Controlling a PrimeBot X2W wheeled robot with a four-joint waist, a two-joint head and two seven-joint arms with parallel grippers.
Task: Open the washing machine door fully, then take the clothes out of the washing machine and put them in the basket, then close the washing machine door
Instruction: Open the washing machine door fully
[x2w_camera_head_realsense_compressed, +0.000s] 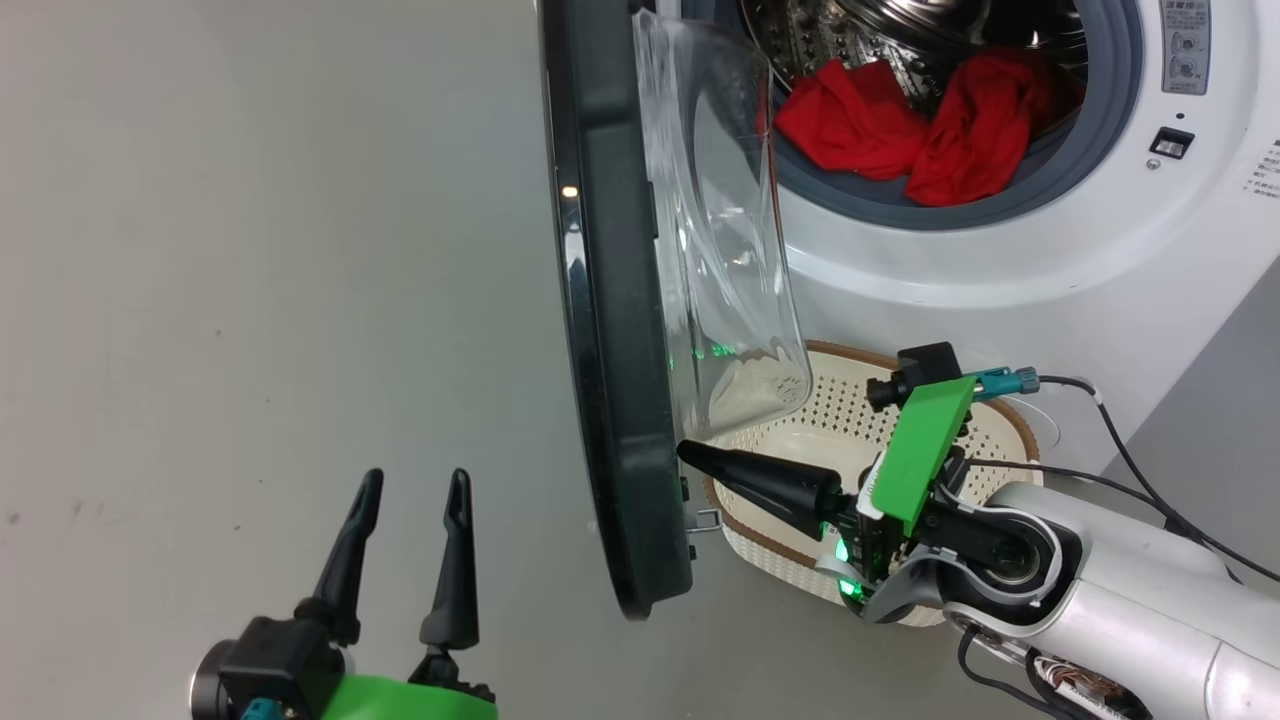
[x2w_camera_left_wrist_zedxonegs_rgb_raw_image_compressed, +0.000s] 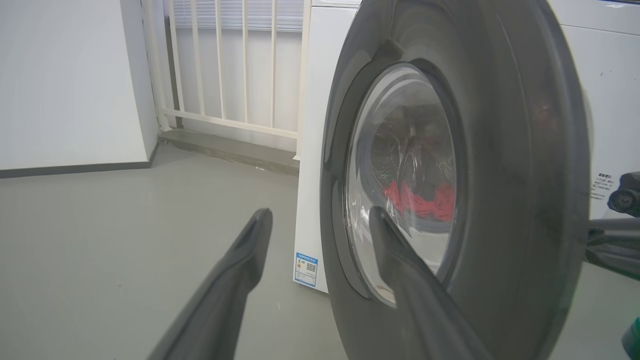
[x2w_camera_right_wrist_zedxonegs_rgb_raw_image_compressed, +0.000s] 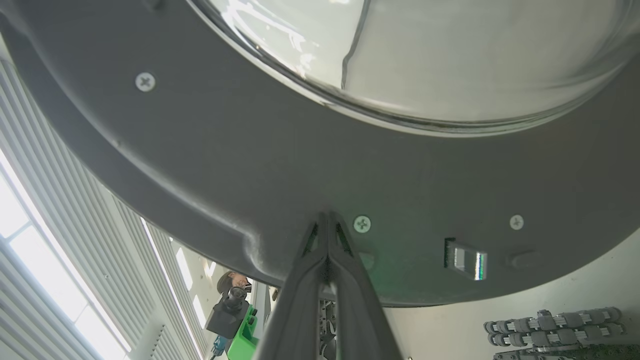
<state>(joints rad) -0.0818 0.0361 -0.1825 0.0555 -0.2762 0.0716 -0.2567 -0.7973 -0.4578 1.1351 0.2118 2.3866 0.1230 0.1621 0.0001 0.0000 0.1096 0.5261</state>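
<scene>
Down at the left, over the plain grey floor (x2w_camera_head_realsense_compressed: 200, 250), the left tool (x2w_camera_head_realsense_compressed: 416, 478) has its two long dark fingers spread wide and holds nothing. It points up beside the outside of the door, and a strip of floor lies between them.

Next to the right stands the big round washing machine door (x2w_camera_head_realsense_compressed: 610, 350) with its shiny black rim and bulging clear glass bowl. It is about half open and shows its thin edge, so it stands like a wall between the two tools. Its free end is the end nearer the robot.

Right of the door, the right tool (x2w_camera_head_realsense_compressed: 690, 452) has its fingers pressed tight together into one point, with nothing between them. That point touches the inside of the black rim, low down near the little metal catch (x2w_camera_head_realsense_compressed: 705, 520). So this tool is the nearer one, and the door lies to its left. To open the door all the way, I think the push must go left, away from the machine.

Under this arm sits the small cream plastic basket (x2w_camera_head_realsense_compressed: 840, 400) with holes and a brown rim, just in front of the big white washing machine (x2w_camera_head_realsense_compressed: 950, 260). The bright red clothes (x2w_camera_head_realsense_compressed: 880, 130) lie in the steel drum (x2w_camera_head_realsense_compressed: 850, 40), well apart from both tools.
</scene>
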